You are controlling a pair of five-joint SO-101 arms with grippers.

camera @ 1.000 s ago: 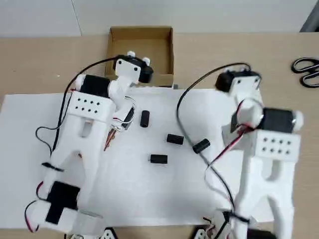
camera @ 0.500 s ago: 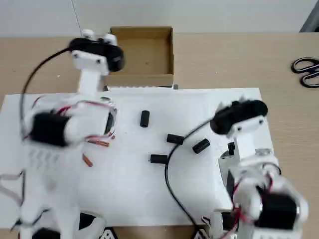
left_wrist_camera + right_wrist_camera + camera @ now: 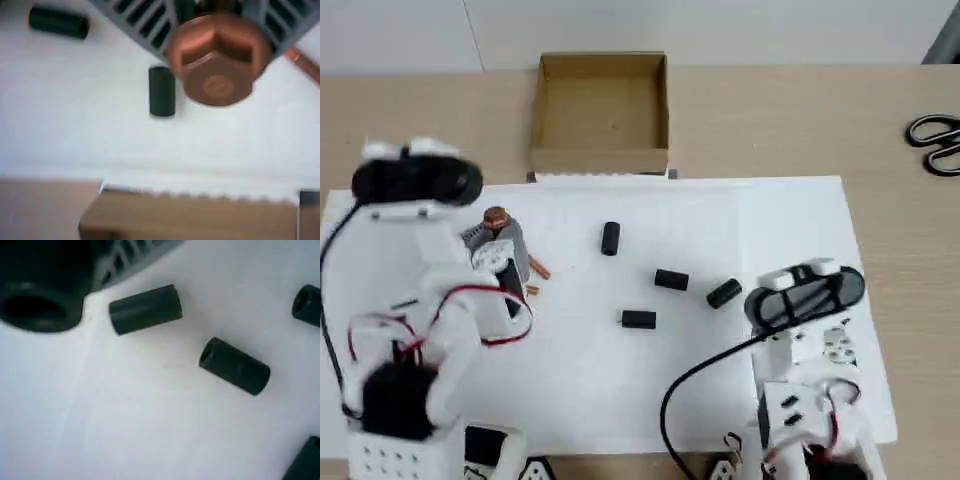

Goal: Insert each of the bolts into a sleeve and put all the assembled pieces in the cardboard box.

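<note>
A light wooden table (image 3: 770, 120) carries a large white sheet (image 3: 580, 390). Black-handled scissors (image 3: 935, 142) lie on bare wood at its right edge. A pale wall (image 3: 720, 30) runs behind.

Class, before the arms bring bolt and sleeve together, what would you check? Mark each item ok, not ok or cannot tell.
1. Left tool grips the bolt: ok.
2. Right tool grips the held sleeve, bore visible: ok.
3. Bolt lined up with that bore: not ok; the arms stand at opposite sides of the paper.
4. Loose sleeves lie apart from each other: ok.
5. Cardboard box open, no arm over it: ok.
</note>
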